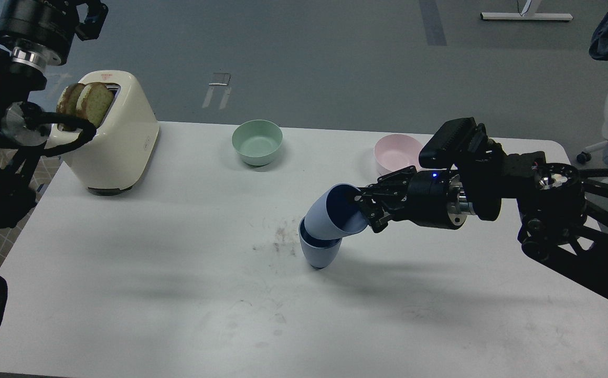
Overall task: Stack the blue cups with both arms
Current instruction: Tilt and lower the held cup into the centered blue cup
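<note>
One blue cup (318, 254) stands upright on the white table (125, 273) near its middle. The second blue cup (330, 215) is tilted, its mouth facing right, with its base resting inside the mouth of the standing cup. My right gripper (365, 208) comes in from the right and is shut on the rim of the tilted cup. My left arm (15, 105) is raised at the far left; its gripper (89, 11) at the top left corner is dark and cut off by the frame edge.
A cream toaster (117, 134) with two slices of toast (84, 104) stands at the back left. A mint-green bowl (257, 142) is at the back centre and a pink bowl (395, 152) at the back right, just behind my right arm.
</note>
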